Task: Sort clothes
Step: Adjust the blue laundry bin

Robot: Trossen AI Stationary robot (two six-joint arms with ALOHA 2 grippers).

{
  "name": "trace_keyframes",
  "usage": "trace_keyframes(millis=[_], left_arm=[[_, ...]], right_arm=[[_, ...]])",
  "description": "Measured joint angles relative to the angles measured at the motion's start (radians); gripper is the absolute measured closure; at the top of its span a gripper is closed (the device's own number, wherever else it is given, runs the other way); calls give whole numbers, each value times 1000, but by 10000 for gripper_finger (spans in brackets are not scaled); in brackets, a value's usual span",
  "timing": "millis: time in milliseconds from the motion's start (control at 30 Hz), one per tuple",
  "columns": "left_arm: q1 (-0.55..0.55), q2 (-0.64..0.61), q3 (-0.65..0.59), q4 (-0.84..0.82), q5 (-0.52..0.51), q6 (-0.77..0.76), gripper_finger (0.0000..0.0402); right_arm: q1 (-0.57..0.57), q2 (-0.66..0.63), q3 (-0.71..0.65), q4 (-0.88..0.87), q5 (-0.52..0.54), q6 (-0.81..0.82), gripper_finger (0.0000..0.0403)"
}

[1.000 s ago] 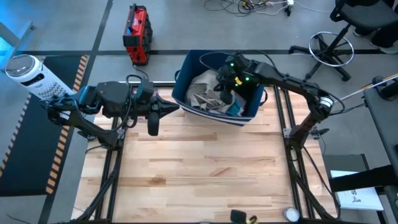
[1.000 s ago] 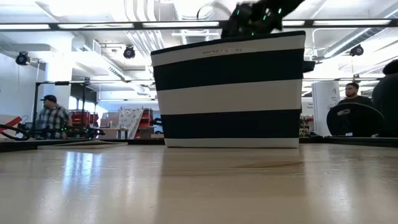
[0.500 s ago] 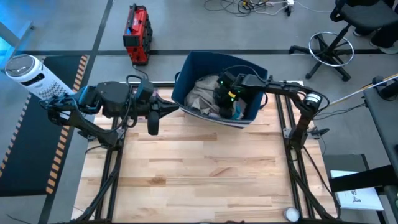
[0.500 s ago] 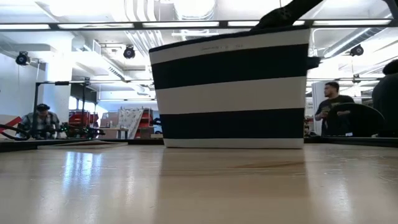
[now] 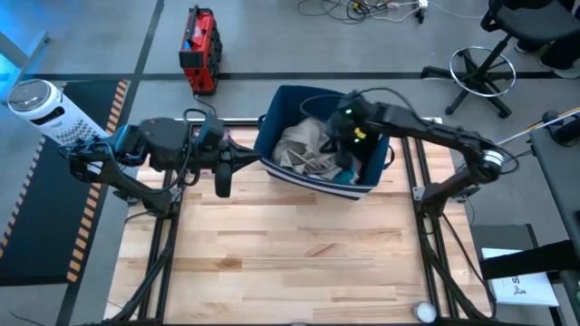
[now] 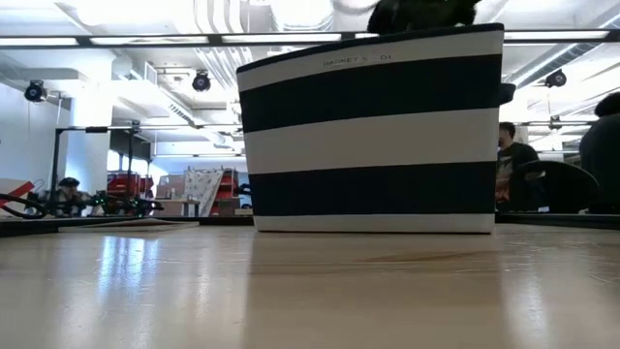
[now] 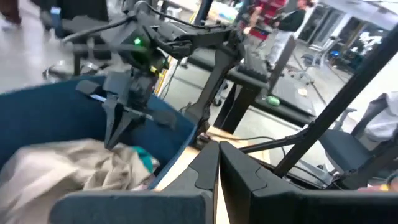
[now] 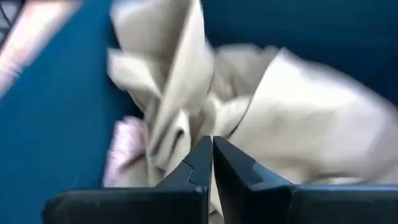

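A navy blue bin with white stripes (image 5: 373, 165) stands at the table's far edge and fills the low view (image 6: 373, 126). Inside it lie a grey-beige garment (image 5: 302, 149), a teal piece (image 5: 350, 170) and a pinkish piece (image 8: 121, 152). My right gripper (image 5: 343, 138) hangs over the bin's middle, pointing down, shut, above the grey-beige garment (image 8: 280, 99). It also shows in the left wrist view (image 7: 112, 140). My left gripper (image 5: 246, 156) is shut and level, close by the bin's left wall. I cannot tell whether it touches the wall. My right gripper comes from above, pointing down into the bin. Whether it holds any of the cloth, one layer or several, I cannot tell. The grey-beige garment lies heaped in the bin.
The bare wooden table top (image 5: 290, 244) stretches from the bin to the near edge. A red toolbox (image 5: 199, 50) and an office chair (image 5: 485, 68) stand on the floor beyond the far edge. People (image 6: 509, 160) show in the room behind.
My right gripper has gone down into the bin, then come up a little and shifted toward the table's near edge. The bin has slid a little toward the near edge with it. The grey-beige garment has been stirred into a different heap.
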State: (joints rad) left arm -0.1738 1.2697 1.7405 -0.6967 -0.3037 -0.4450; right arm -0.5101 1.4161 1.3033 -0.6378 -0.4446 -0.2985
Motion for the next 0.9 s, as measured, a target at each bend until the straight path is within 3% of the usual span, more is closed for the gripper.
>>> trace_keyframes(millis=[167,400,667,900], left_arm=[[0,-1,0,46,9,114,401],[0,-44,0,45,51,237,402],[0,-112,-16,34,55,321,402],[0,-188,-194,149,60,316,402]], right_arm=[[7,-148,0,62,2,17,403],[36,-339,1,114,96,114,403],[69,-452,1,58,132,231,403],[111,-487,-28,90,133,249,403]])
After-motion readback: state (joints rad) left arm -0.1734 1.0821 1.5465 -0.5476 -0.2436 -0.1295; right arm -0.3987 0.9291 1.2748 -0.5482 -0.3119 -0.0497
